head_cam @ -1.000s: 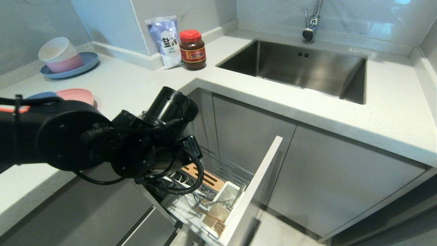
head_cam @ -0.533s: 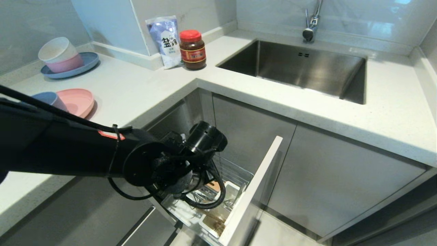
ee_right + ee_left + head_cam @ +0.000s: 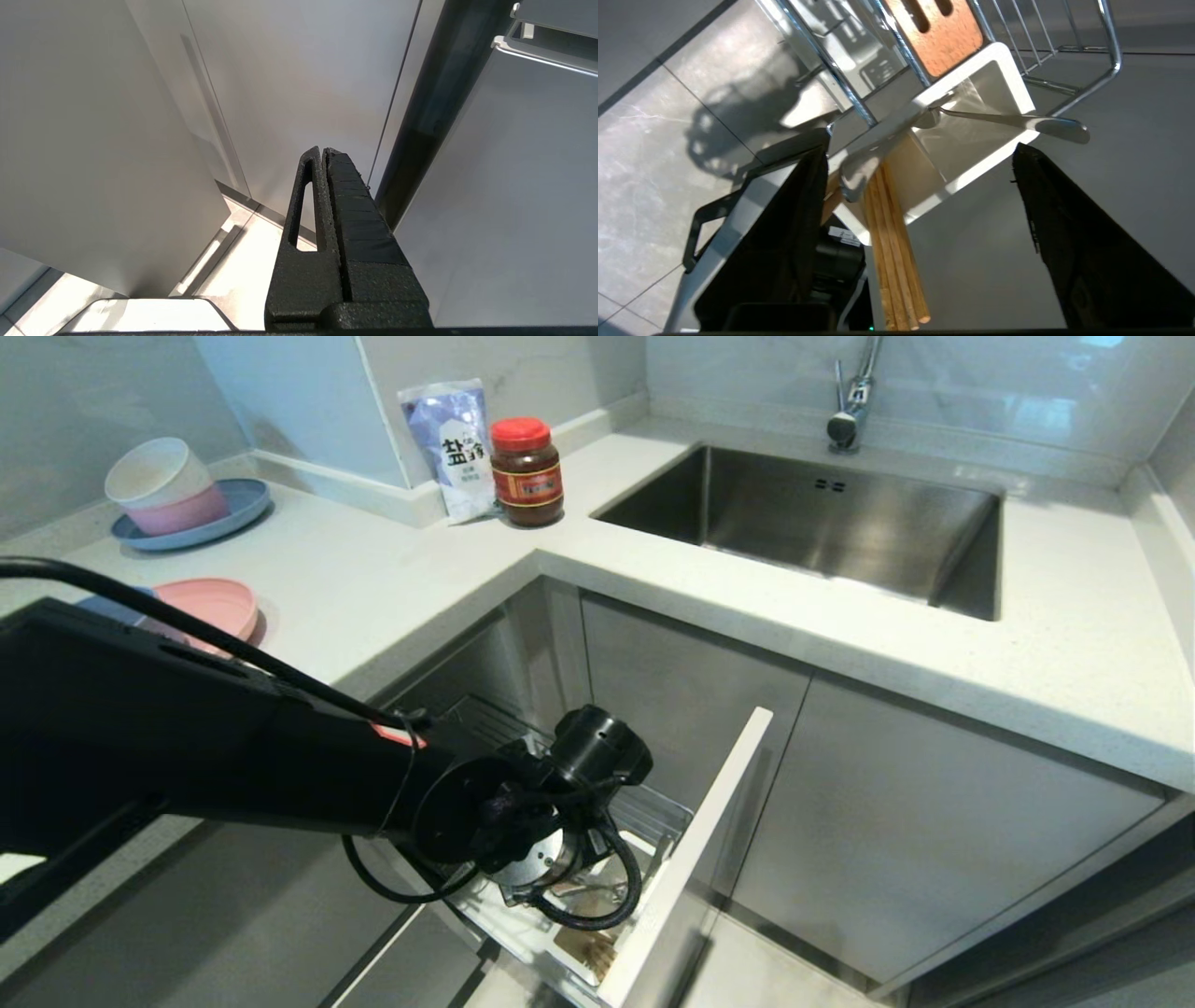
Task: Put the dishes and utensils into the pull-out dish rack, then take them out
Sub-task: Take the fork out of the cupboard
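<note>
**Left arm sinking into the open dish rack, jaws spreading**

The left gripper [image 3: 920,154] is hanging over the white cutlery box [image 3: 971,154] of the pull-out dish rack [image 3: 653,821], its jaws standing wide apart with nothing between them. A second ago the arm's wrist was riding up near the counter edge; it is now reaching lower, into the drawer at about 6 o'clock in the head view, hiding most of the basket. In the left wrist view the wooden chopsticks [image 3: 892,242] are lying in the box and jutting past its rim, with silver cutlery [image 3: 1017,122] resting across the box's edge beside the slotted wooden bar [image 3: 943,37]. The pink plate [image 3: 217,604] is sitting on the counter [image 3: 392,569] at about 9 o'clock, partly hidden by the arm's cable, with the blue-grey bowl [image 3: 105,605] just beside it, largely hidden behind the arm. The right gripper [image 3: 325,154] is parked beside the cabinet fronts, its jaws pressed together and empty. A salt bag [image 3: 450,448] and a red-lidded jar [image 3: 527,472] are standing at 12 o'clock, left of the sink [image 3: 822,523].
</note>
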Robot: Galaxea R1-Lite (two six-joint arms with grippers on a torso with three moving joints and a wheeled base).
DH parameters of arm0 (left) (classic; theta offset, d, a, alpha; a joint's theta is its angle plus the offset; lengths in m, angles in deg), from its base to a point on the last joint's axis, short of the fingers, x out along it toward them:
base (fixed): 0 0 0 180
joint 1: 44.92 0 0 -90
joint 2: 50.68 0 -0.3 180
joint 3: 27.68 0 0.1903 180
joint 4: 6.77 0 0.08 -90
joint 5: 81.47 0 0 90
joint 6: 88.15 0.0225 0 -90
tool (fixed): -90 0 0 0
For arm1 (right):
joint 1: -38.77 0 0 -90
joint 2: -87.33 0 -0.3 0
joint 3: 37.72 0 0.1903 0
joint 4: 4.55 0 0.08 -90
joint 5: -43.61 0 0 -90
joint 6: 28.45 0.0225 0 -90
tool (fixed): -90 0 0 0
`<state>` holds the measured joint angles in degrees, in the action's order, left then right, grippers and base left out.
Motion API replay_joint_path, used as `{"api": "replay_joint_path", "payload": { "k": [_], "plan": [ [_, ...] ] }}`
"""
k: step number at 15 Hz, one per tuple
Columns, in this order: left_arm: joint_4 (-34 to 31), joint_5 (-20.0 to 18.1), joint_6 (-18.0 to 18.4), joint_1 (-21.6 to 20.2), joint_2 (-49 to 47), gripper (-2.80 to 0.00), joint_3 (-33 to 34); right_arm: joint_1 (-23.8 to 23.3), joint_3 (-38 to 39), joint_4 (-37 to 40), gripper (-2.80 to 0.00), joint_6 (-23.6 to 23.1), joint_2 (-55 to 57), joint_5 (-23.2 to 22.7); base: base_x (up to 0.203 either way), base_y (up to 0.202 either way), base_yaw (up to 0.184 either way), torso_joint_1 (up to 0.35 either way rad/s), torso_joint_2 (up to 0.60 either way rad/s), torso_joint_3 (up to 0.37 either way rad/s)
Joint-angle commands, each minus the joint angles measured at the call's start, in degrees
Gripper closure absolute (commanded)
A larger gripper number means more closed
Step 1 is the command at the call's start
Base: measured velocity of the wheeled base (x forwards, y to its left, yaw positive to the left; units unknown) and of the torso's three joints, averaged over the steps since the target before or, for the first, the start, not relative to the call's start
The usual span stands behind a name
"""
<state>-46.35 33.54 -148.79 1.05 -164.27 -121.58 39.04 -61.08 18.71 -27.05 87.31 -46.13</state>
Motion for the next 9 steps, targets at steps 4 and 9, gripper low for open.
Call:
{"api": "replay_joint_path", "payload": {
  "k": [4,9],
  "plan": [
    [2.24,-0.93,-0.36,0.08,-1.32,-2.8,0.22,0.08,0.09,-0.07,0.0,0.0,-0.24,0.0,0.0,0.0,0.0,0.0,0.0,0.0],
    [2.11,-1.65,-0.47,0.58,-2.74,-2.8,0.18,0.08,0.09,-0.05,0.0,0.0,-0.24,0.0,0.0,0.0,0.0,0.0,0.0,0.0]
  ]
}}
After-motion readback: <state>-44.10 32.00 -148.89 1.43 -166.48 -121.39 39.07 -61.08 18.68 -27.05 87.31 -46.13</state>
